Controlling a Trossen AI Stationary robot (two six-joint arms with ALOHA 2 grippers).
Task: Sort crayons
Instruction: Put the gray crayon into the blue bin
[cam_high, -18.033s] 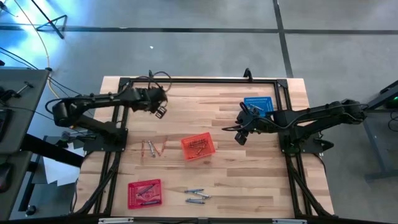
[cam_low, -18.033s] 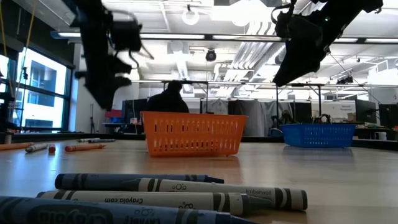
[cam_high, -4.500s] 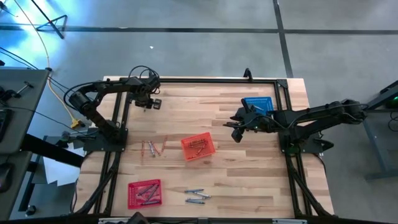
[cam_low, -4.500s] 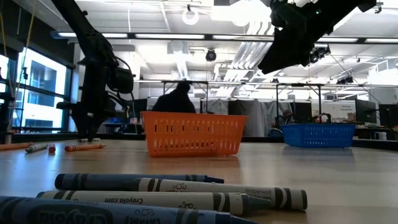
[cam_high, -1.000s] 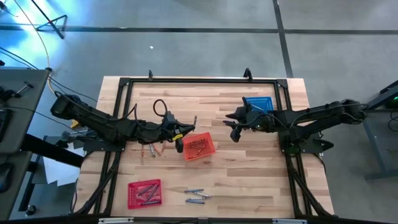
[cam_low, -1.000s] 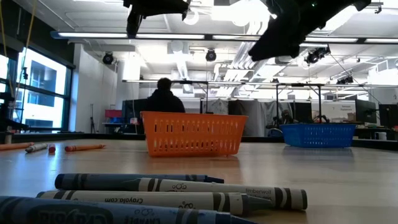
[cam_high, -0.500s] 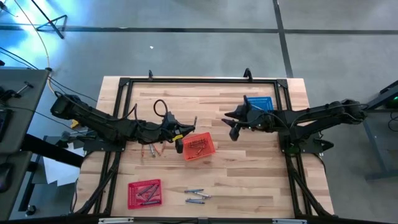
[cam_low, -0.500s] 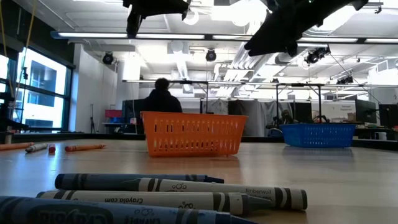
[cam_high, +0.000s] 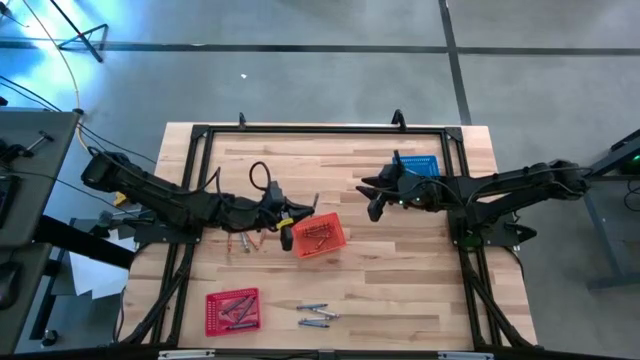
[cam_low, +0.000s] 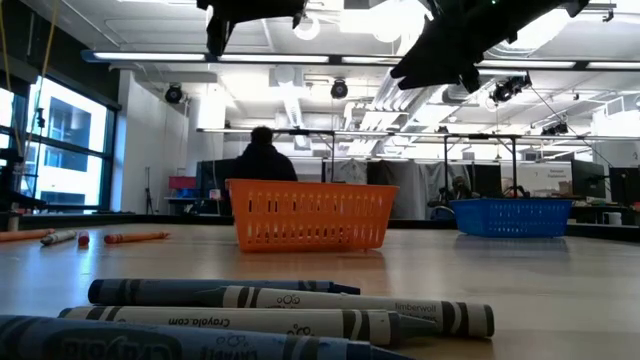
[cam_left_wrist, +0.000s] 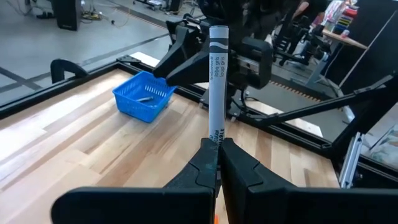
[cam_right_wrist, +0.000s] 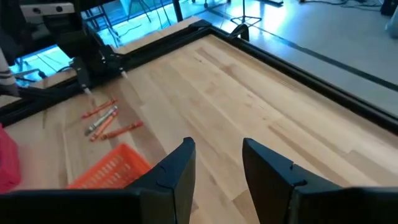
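Observation:
My left gripper hangs above the table by the far left corner of the orange basket, shut on a grey crayon. My right gripper stands open in the air right of centre, near the blue basket, with nothing between its fingers. Loose orange and grey crayons lie flat on the table left of the orange basket. Bluish crayons lie near the front edge and fill the foreground of the low view. My left gripper pinches the grey crayon's one end between its two fingers, at their free ends. The fingers come roughly level from the table's left and lie across the crayon. The crayon sticks out past the fingers, lifted clear of the table and the basket.
A red basket with crayons sits at the near left. The orange basket holds several crayons. The blue basket holds a crayon. A black frame runs round the table. A person stands in the room beyond.
My right gripper has rolled a little about its own axis while rising and shifting a little sideways, still open. My left gripper and its crayon have moved up and sideways.

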